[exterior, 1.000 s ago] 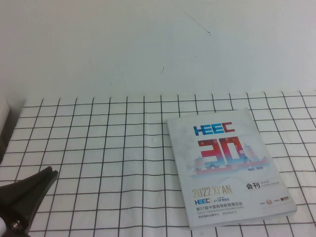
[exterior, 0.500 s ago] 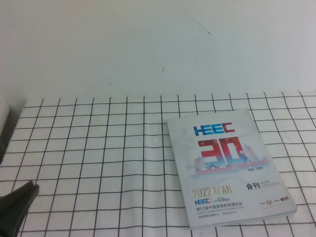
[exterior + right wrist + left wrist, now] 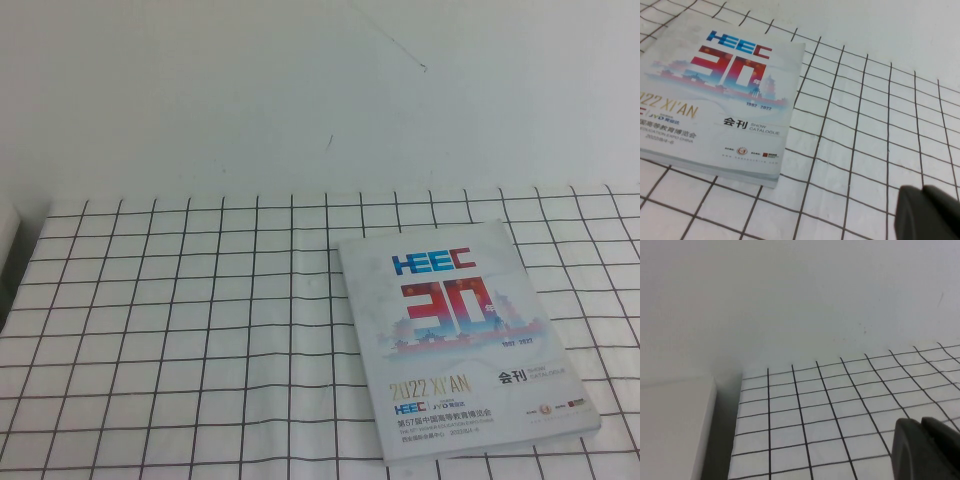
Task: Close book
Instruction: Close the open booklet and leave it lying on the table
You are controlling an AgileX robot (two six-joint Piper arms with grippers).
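My left pincer (image 3: 923, 440) hangs above the checked cloth (image 3: 200, 330) on the left part of the counter. It is clenched on nothing, its two dark fingertips pressed together, and it faces the cloth's far left corner, where a white block (image 3: 675, 425) sits just off the cloth's edge. My right pincer (image 3: 925, 205) hangs over the cloth as well, likewise clenched and empty. It is apart from the book (image 3: 460, 340), which lies off to its side. The book lies shut and flat on the right half of the cloth, front cover up. Its long axis runs from me toward the far side, tilted a little so the far end leans left. The short edge with the small print and logos is nearest me. The big "HEEC" title is at the far end, so the cover's top points away from me and reads upright from my side. Beyond the cloth's far edge lies a plain white surface (image 3: 300, 100) with a few faint dark marks.
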